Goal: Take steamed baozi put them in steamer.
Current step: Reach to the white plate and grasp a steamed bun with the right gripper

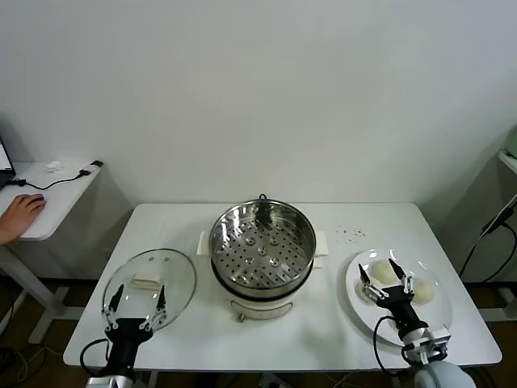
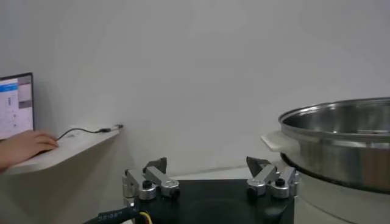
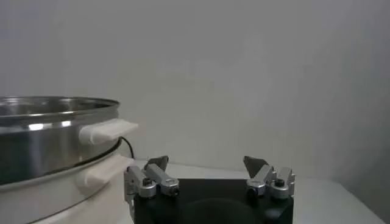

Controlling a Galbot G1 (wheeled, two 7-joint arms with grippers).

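Observation:
The steamer (image 1: 262, 250) stands in the middle of the white table, lid off, its perforated tray bare. It also shows in the left wrist view (image 2: 341, 140) and in the right wrist view (image 3: 49, 146). Cream-white baozi (image 1: 383, 272) lie on a white plate (image 1: 359, 303) at the right; I make out three, partly hidden behind my right gripper. My right gripper (image 1: 385, 280) is open and empty well above the plate. My left gripper (image 1: 136, 299) is open and empty over the near edge of the glass lid. The wrist views show no baozi.
The round glass lid (image 1: 150, 284) with a white handle lies flat on the table at the left. A side desk (image 1: 48, 194) with a cable and a person's hand (image 1: 20, 214) stands further left. A black cord hangs at the far right.

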